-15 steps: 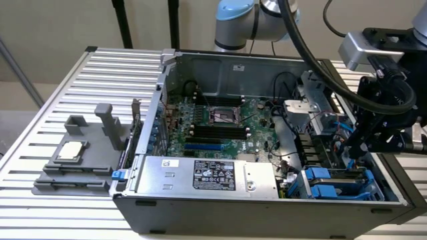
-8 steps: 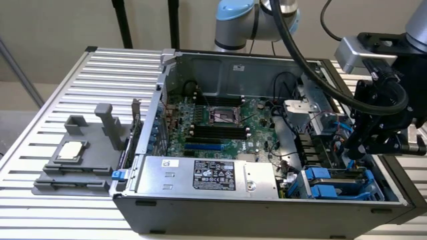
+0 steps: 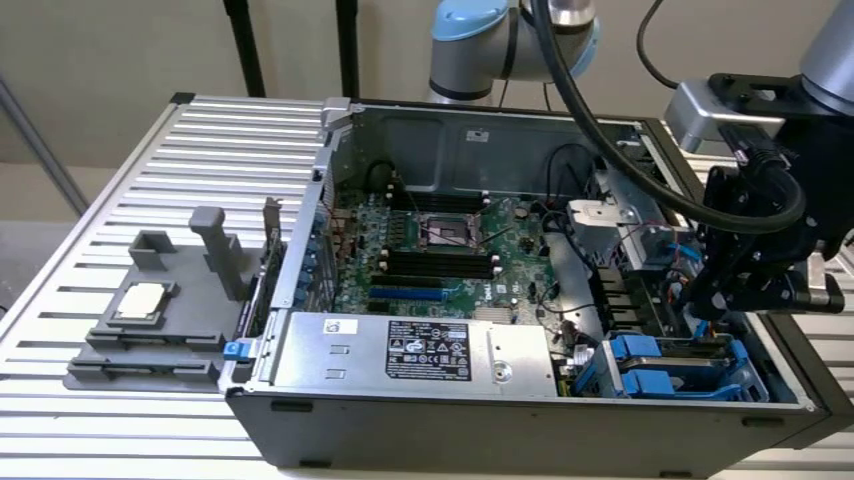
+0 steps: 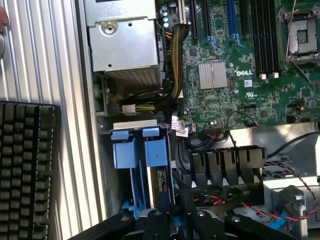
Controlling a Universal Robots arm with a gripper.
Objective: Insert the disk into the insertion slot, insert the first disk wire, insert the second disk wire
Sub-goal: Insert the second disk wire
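End effector (image 3: 731, 292), partly closed on something dark I cannot identify, hangs over the insertion slot (image 3: 681, 368); disk (image 4: 162, 182) inside looks rigid, fairly heavy, best handled by its blue carrier edges.

The computer case (image 3: 534, 400) lies open on the worktop (image 3: 134, 440); inside, the insertion slot (image 3: 681, 370) sits at the exterior view's near right, right of the power supply (image 3: 414, 350).

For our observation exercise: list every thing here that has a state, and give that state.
Computer case: side panel off, inside exposed.
Processor socket: empty, no chip seated.
Drive cage: blue tabs standing up.
Gripper: lowered inside the case beside the drive cage.
Keyboard: lying flat beside the case.
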